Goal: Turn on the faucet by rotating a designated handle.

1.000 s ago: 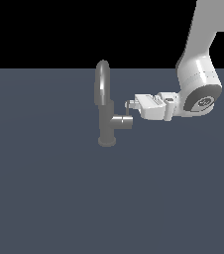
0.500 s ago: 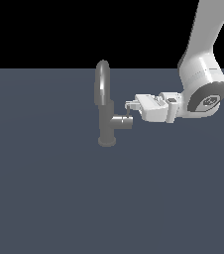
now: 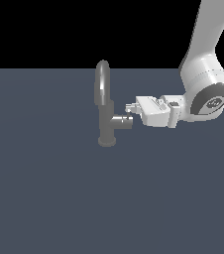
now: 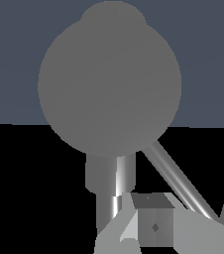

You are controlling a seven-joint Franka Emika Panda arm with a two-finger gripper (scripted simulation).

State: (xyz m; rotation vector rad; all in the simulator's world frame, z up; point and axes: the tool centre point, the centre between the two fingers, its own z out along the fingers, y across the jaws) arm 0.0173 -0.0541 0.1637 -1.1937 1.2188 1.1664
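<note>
In the exterior view, the faucet (image 3: 105,119) stands upright on a flat, dark blue-grey floor (image 3: 59,198). It has a round base, a straight body and a tall bent spout (image 3: 102,82) that curves up over the top. A short fat stub (image 3: 121,121) sticks out sideways from the body toward the exterior view's right. The white robot arm (image 3: 205,74) comes down from the top corner on the exterior view's right and bends so that its hand lies flat and level. The gripper (image 3: 130,110) points at the faucet and its tips are right at the end of the stub — just above it, touching or almost touching. The handle is too thin and too hidden by the tips to make out here.

In the wrist view, the camera looks straight at the end of the stub (image 4: 109,84), which fills much of the picture as a big grey circle. The handle (image 4: 176,176) is a thin shiny rod that slants away from the edge of that circle. One fingertip (image 4: 151,223) shows close to the camera, right beside the rod. The rod runs on to the edge of the finger — I cannot tell whether they touch. I also cannot tell whether the hand is spread or pinched.
</note>
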